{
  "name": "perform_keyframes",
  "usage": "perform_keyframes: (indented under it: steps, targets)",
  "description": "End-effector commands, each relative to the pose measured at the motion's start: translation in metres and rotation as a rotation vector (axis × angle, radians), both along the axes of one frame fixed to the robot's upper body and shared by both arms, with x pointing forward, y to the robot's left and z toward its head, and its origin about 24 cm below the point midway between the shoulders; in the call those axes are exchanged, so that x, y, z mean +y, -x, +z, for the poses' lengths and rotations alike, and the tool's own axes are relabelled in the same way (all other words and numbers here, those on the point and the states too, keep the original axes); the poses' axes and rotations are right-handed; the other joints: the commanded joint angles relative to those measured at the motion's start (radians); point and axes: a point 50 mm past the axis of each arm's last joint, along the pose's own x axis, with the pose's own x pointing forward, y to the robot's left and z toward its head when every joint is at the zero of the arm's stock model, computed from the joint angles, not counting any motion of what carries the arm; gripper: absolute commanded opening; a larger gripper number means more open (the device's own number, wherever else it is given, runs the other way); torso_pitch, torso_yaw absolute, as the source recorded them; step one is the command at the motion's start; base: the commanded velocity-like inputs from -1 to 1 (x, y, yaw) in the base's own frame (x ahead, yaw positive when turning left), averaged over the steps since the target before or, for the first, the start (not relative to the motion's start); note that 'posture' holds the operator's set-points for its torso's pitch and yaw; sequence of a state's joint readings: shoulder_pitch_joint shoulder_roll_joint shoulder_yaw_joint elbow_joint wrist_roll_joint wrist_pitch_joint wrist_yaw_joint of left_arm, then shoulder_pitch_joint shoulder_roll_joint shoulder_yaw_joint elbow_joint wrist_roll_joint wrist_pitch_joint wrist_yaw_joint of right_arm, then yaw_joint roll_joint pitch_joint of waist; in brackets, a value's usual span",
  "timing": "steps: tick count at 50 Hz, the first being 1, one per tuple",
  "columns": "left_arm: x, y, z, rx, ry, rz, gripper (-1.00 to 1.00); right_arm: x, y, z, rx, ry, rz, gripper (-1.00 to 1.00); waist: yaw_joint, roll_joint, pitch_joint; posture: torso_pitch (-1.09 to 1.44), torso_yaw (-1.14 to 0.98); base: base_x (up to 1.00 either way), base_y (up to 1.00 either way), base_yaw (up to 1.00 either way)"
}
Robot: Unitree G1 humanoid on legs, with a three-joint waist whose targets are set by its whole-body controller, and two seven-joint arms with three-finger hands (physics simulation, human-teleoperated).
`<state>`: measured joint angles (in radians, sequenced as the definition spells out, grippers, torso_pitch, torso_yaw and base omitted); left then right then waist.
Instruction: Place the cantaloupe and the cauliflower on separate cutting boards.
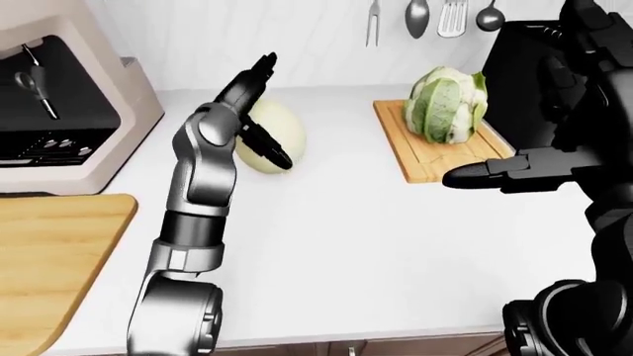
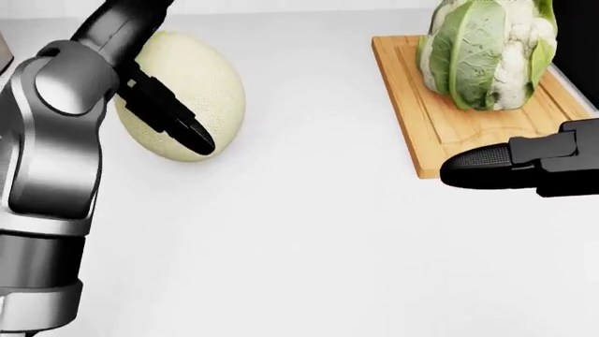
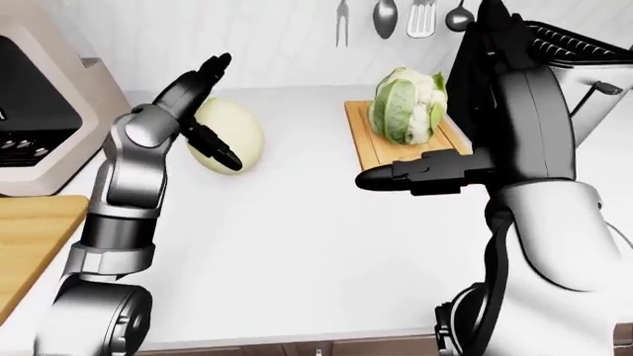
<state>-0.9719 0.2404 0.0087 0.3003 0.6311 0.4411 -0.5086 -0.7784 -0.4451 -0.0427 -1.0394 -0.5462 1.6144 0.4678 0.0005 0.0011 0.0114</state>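
Observation:
The pale cantaloupe lies on the white counter, left of the middle in the left-eye view. My left hand is open about it: one finger points up above it, and another finger lies down its near side. The green-leaved cauliflower stands on a wooden cutting board at the upper right. My right hand hovers flat by that board's lower edge with its fingers stretched out and holding nothing. A second wooden cutting board lies at the lower left.
A beige coffee machine stands at the far left. Utensils hang on the wall above the counter. A grey toaster sits at the right, behind my dark right arm. White counter stretches between the two boards.

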Motion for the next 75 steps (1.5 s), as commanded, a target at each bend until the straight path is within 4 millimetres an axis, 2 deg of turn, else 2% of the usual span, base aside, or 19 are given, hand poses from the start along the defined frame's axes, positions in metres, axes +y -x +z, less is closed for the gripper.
perform_keyframes:
  steps: [1,2,3,5,7,8,19,24,33,39,46,50,55,60,61,65,67,74,75]
  targets:
    - [-0.001,-0.003,-0.024,0.162,-0.016,-0.022,0.76,-0.002,0.001,0.011,-0.045,-0.003,-0.012,1.00,0.004,-0.008,-0.005,0.00,0.00,0.00,0.00,0.00]
    - [-0.002,-0.003,-0.023,0.162,-0.025,-0.025,0.29,-0.002,0.003,0.008,-0.045,-0.003,-0.013,1.00,0.003,-0.008,-0.005,0.00,0.00,0.00,0.00,0.00]
    - [-0.002,-0.002,-0.024,0.169,-0.029,-0.030,0.15,-0.002,0.003,0.008,-0.046,-0.003,-0.013,1.00,0.002,-0.009,-0.006,0.00,0.00,0.00,0.00,0.00]
    - [-0.002,-0.002,-0.025,0.174,-0.038,-0.034,-0.54,-0.002,0.003,0.008,-0.047,-0.003,-0.013,1.00,0.003,-0.009,-0.005,0.00,0.00,0.00,0.00,0.00]
    - [-0.004,-0.001,-0.027,0.193,-0.061,-0.050,-0.95,-0.002,0.003,0.009,-0.048,-0.004,-0.011,1.00,0.004,-0.009,-0.005,0.00,0.00,0.00,0.00,0.00]
    - [-0.004,0.000,-0.027,0.196,-0.073,-0.049,-1.00,-0.002,0.003,0.010,-0.048,-0.003,-0.010,1.00,0.004,-0.009,-0.007,0.00,0.00,0.00,0.00,0.00]
    - [-0.007,0.002,-0.020,0.200,-0.127,-0.068,-1.00,-0.001,0.002,0.014,-0.058,-0.004,-0.004,1.00,-0.001,-0.010,-0.009,0.00,0.00,0.00,0.00,0.00]
    - [-0.008,0.004,0.001,0.148,-0.128,-0.063,-1.00,-0.001,0.003,0.014,-0.061,-0.005,-0.006,1.00,0.002,-0.013,-0.005,0.00,0.00,0.00,0.00,0.00]
    - [-0.014,0.020,0.037,0.057,-0.122,-0.076,-1.00,-0.002,0.001,0.018,-0.066,-0.019,-0.009,1.00,0.002,-0.022,0.008,0.00,0.00,0.00,0.00,0.00]
    - [-0.013,0.032,0.054,0.013,-0.103,-0.074,-1.00,-0.005,0.002,0.018,-0.096,-0.032,-0.048,1.00,0.009,-0.025,0.016,0.00,0.00,0.00,0.00,0.00]
    - [-0.012,0.053,0.078,-0.056,-0.045,-0.076,-1.00,0.000,0.003,0.023,-0.127,-0.035,-0.007,1.00,0.014,-0.031,0.025,0.00,0.00,0.00,0.00,0.00]
    - [-0.005,0.066,0.090,-0.096,-0.009,-0.056,-1.00,0.001,0.001,0.028,-0.124,-0.037,-0.004,1.00,0.017,-0.036,0.031,0.00,0.00,0.00,0.00,0.00]
    - [0.007,0.082,0.105,-0.149,0.024,-0.014,-1.00,0.006,-0.002,0.023,-0.119,-0.035,0.009,1.00,0.020,-0.039,0.037,0.00,0.00,0.00,0.00,0.00]
    - [0.022,0.094,0.112,-0.190,0.042,0.048,-1.00,0.008,-0.003,0.023,-0.118,-0.039,0.020,1.00,0.021,-0.040,0.040,0.00,0.00,0.00,0.00,0.00]
    - [0.042,0.115,0.117,-0.215,0.033,0.136,-1.00,0.011,-0.006,0.025,-0.120,-0.043,0.039,1.00,0.021,-0.039,0.041,0.00,0.00,0.00,0.00,0.00]
    - [0.052,0.131,0.118,-0.227,0.038,0.182,-1.00,0.013,-0.007,0.020,-0.125,-0.048,0.057,1.00,0.015,-0.035,0.042,0.00,0.00,0.00,0.00,0.00]
    - [0.055,0.136,0.120,-0.235,0.043,0.194,-1.00,0.015,-0.009,0.027,-0.131,-0.052,0.067,1.00,0.018,-0.037,0.044,0.00,0.00,0.00,0.00,0.00]
    - [0.070,0.154,0.121,-0.251,0.049,0.255,-1.00,0.017,-0.008,0.022,-0.148,-0.040,0.089,1.00,0.024,-0.038,0.044,0.00,0.00,0.00,0.00,0.00]
    - [0.072,0.156,0.122,-0.256,0.052,0.266,-1.00,0.018,-0.009,0.028,-0.148,-0.037,0.093,1.00,0.023,-0.039,0.044,0.00,0.00,0.00,0.00,0.00]
